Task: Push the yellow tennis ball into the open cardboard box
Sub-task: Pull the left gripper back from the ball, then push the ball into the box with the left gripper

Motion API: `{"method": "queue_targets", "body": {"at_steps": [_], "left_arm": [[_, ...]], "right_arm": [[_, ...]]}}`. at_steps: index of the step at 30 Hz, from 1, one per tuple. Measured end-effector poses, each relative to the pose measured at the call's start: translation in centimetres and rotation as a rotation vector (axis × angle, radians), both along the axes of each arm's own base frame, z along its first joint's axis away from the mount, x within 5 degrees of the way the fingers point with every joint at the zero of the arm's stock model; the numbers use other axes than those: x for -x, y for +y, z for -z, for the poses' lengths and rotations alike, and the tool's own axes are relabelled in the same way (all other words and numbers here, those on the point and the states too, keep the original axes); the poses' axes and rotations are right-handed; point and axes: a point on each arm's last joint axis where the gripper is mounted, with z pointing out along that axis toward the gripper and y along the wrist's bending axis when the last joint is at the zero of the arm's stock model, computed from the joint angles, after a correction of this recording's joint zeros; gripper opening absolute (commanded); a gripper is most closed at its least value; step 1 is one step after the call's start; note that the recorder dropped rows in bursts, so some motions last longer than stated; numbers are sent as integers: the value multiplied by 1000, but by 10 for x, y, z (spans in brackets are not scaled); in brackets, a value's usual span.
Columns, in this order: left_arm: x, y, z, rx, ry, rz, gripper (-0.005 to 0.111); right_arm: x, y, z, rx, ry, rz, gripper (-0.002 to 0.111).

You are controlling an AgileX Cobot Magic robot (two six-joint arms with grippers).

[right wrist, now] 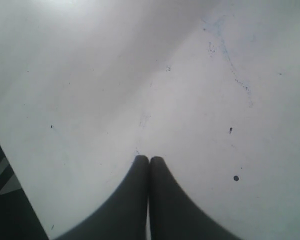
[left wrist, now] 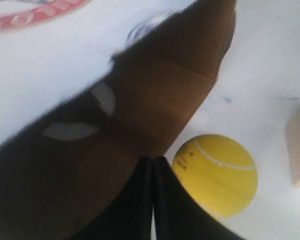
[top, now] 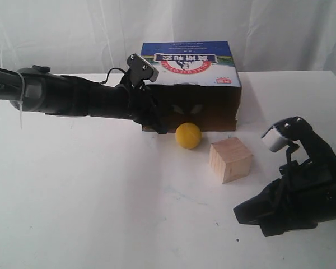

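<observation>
One yellow tennis ball [left wrist: 215,175] just beside the tightly closed left pincer [left wrist: 153,162], before the open cardboard box [top: 193,67].

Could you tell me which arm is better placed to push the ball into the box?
Left: left pincer, shut, is beside the tennis ball at the cardboard box opening; right pincer sits farther.

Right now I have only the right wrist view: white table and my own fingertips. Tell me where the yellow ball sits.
Observer: The yellow tennis ball lies on the table just outside the open cardboard box, at its dark mouth, not inside.
Operator: Name whatever else is out there.
Observer: A wooden cube, apart from the ball, on the side nearer the right arm.
Operator: Report the left gripper.
Observer: The left gripper is shut, tips close beside the ball; contact unclear.
</observation>
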Motion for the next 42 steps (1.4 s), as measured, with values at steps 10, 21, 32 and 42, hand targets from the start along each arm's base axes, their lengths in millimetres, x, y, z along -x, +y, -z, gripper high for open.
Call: {"method": "queue_targets", "body": {"at_steps": [10,21,32,42], "left_arm": [[42,10,-11,104,63,184,0],[78,9,10,151,166,419,0],[54,-8,44,123,194,387,0],[57,-25,56,-16,169,290,0]], "right_arm": [[-1,0,0,4,-2,8,0],[-2,-1,1,14,-15,21,0],[-4,-2,1,22,-22,45,0],[-4,-2,1,22,-22,45,0]]}}
